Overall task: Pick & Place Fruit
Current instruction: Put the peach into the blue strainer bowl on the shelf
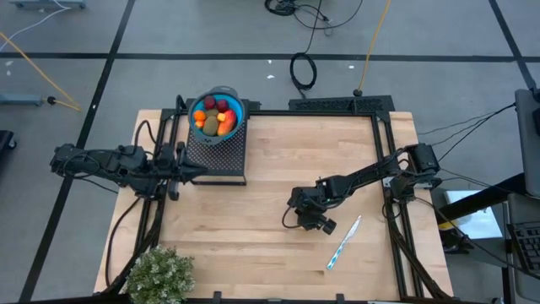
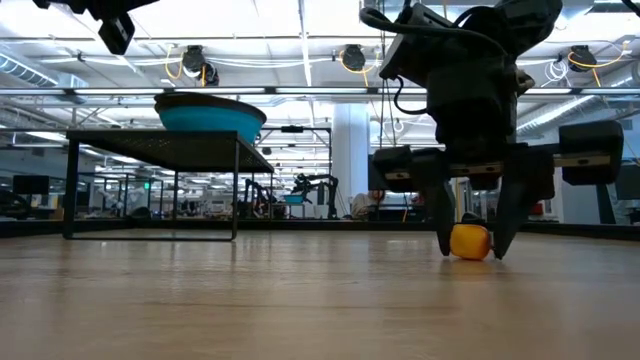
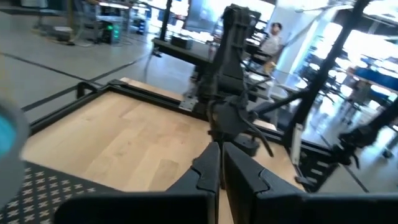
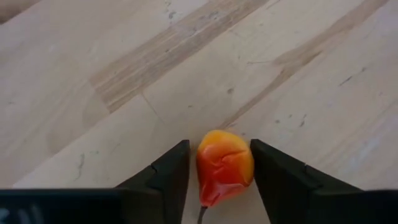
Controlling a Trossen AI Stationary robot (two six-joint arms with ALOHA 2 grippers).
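Observation:
A small orange-red fruit (image 4: 224, 167) lies on the wooden table right of its middle, also seen in the low view (image 2: 470, 242). My right gripper (image 4: 221, 180) is open, with one finger on each side of that fruit; in the high view the gripper (image 1: 305, 213) hides it. Several more fruits (image 1: 215, 118) lie in a blue bowl (image 1: 239, 114) on a black perforated stand (image 1: 215, 156) at the far left. My left gripper (image 3: 221, 174) is shut on nothing and held level beside the stand (image 1: 186, 171). My right gripper stands astride the fruit, slanting down from the table's right side. One finger (image 4: 280, 180) appears to lie against the fruit's side (image 4: 249, 167); a thin gap shows between the other finger (image 4: 168, 180) and the fruit. The fruit rests on the table.
A knife with a white-and-blue handle (image 1: 344, 243) lies just to the near right of my right gripper. A bushy green plant (image 1: 160, 274) stands at the near left corner. A black frame (image 1: 384, 152) borders the tabletop. Bare wood lies between the stand and the right gripper.

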